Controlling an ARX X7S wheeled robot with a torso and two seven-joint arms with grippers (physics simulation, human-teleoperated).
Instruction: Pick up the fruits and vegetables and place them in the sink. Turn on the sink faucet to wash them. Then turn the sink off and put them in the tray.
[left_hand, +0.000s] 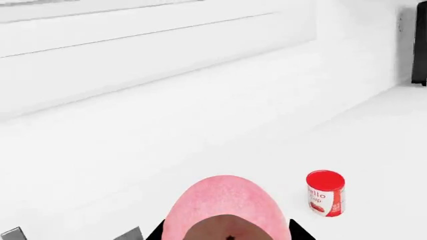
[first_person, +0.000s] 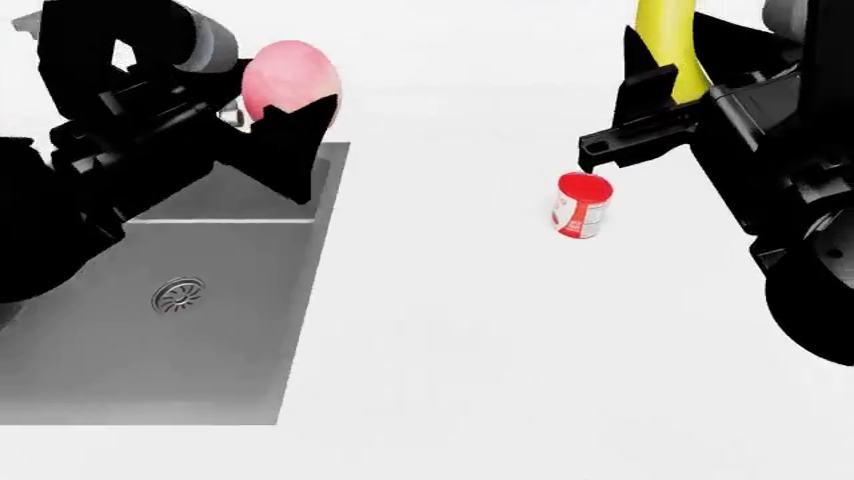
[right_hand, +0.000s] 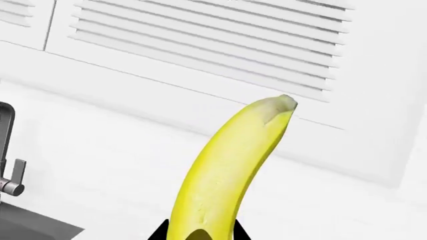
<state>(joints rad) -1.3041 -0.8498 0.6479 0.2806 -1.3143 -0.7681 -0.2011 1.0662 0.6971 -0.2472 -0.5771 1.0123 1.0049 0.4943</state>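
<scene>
My left gripper (first_person: 274, 105) is shut on the pink peach (first_person: 291, 78) and holds it in the air above the far right corner of the dark grey sink (first_person: 240, 330). The peach (left_hand: 227, 210) fills the space between the jaws in the left wrist view. My right gripper (first_person: 667, 80) is shut on the yellow banana (first_person: 667, 45) and holds it upright above the counter, right of the sink. The banana (right_hand: 230, 170) stands up between the jaws in the right wrist view. The faucet's lever (right_hand: 12, 180) shows at that view's edge. The tray is out of view.
A red-and-white can (first_person: 582, 205) stands on the white counter between the sink and my right arm; it also shows in the left wrist view (left_hand: 325, 192). The sink's round drain (first_person: 178, 295) is visible. A white wall with louvred panels (right_hand: 213, 40) runs behind the counter.
</scene>
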